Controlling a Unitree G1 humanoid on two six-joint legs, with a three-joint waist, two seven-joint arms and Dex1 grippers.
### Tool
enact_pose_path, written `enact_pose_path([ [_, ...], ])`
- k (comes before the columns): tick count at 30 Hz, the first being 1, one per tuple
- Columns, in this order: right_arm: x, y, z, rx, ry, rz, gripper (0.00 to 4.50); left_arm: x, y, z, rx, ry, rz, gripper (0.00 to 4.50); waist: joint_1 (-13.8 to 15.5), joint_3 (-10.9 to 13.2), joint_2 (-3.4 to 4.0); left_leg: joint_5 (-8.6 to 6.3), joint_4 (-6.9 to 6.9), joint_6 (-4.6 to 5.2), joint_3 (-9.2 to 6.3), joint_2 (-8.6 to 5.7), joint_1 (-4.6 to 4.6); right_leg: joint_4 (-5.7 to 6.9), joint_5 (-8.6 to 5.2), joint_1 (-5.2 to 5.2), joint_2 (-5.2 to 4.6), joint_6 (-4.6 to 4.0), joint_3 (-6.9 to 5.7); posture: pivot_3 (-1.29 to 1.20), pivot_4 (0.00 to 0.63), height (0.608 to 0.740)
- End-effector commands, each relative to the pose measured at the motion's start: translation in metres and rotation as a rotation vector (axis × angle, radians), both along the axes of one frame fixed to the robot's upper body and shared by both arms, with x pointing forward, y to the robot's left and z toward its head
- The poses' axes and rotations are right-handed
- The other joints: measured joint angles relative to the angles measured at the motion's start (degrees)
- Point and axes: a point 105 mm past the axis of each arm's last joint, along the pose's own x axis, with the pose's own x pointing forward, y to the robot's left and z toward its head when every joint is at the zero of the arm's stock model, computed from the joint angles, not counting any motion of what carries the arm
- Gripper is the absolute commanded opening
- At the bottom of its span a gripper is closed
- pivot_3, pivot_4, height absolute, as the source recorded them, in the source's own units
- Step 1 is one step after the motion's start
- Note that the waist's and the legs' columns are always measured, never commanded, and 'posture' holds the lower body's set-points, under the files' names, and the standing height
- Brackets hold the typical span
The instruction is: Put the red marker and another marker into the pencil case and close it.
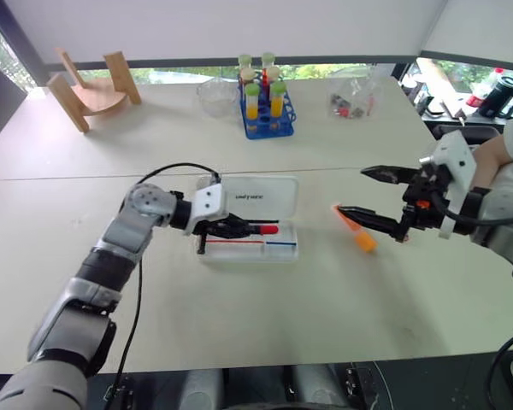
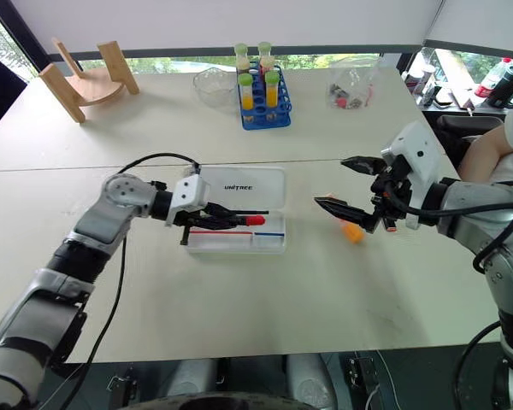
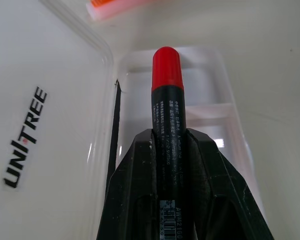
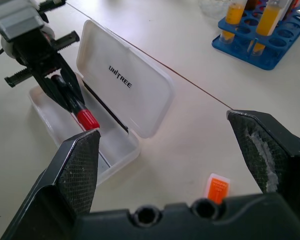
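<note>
The white pencil case [image 1: 258,195] lies open mid-table, its lid folded back flat behind the tray [image 2: 239,243]. My left gripper [image 1: 239,227] is shut on the red marker [image 3: 167,70], held about level just over the tray with the red cap pointing right. The other marker, an orange highlighter [image 2: 352,232], lies on the table to the right of the case. My right gripper [image 2: 331,181] hovers open above it, holding nothing, with its lower finger crossing over the highlighter.
A thin red and blue line runs along the tray. At the back stand a blue rack of tubes [image 1: 268,107], a clear bowl [image 1: 215,94], a clear bag [image 1: 352,104] and a wooden stand [image 1: 90,90]. A person's arm [image 1: 496,154] shows at the right edge.
</note>
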Motion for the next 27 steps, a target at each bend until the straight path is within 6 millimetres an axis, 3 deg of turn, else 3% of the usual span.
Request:
enact_pose_path([
  [1,-0.006,0.0,0.012,-0.005,-0.055,-0.005,4.5,0.006,-0.001,0.009,0.007,-0.039,-0.008,1.67,-0.07,0.0,-0.01,0.0,0.04,0.0,0.0,0.0,0.0,0.01,0.0,0.02,0.0,0.0,0.0,0.0,0.15,0.74],
  [7,-0.006,0.002,0.006,0.006,-0.028,-0.008,4.5,0.007,0.004,0.03,-0.067,-0.044,0.035,4.47,-0.04,0.0,-0.01,0.0,0.08,0.0,-0.04,0.0,0.01,0.1,0.0,0.03,0.01,0.01,-0.01,0.0,0.15,0.74],
  [11,0.007,-0.01,-0.011,-0.038,0.015,-0.093,4.5,-0.014,0.015,0.071,-0.247,0.016,0.066,4.47,-0.38,0.01,-0.01,0.0,0.07,0.0,-0.05,0.05,0.0,0.13,0.0,0.0,0.02,0.01,0.0,0.0,0.15,0.74],
  [14,0.022,-0.022,-0.032,-0.079,0.063,-0.173,4.5,-0.035,0.04,0.097,-0.374,0.092,0.147,4.47,-0.55,0.01,0.01,0.0,0.06,0.0,-0.05,0.11,0.03,0.19,0.0,0.0,0.04,0.0,0.01,0.0,0.15,0.74],
  [20,0.054,-0.032,-0.076,-0.028,0.259,-0.29,4.5,-0.091,0.099,0.095,-0.357,0.203,0.375,4.47,-1.89,0.08,0.02,0.01,0.04,-0.01,-0.07,0.2,0.17,0.25,-0.01,0.02,0.02,-0.01,0.08,0.0,0.15,0.74],
  [27,0.074,-0.029,-0.114,-0.073,0.37,-0.288,4.5,-0.115,0.101,0.097,-0.407,0.211,0.454,4.47,-0.47,0.14,-0.03,0.02,0.09,-0.04,0.0,0.14,0.22,0.26,-0.01,0.12,-0.03,-0.03,0.0,0.0,0.15,0.74],
])
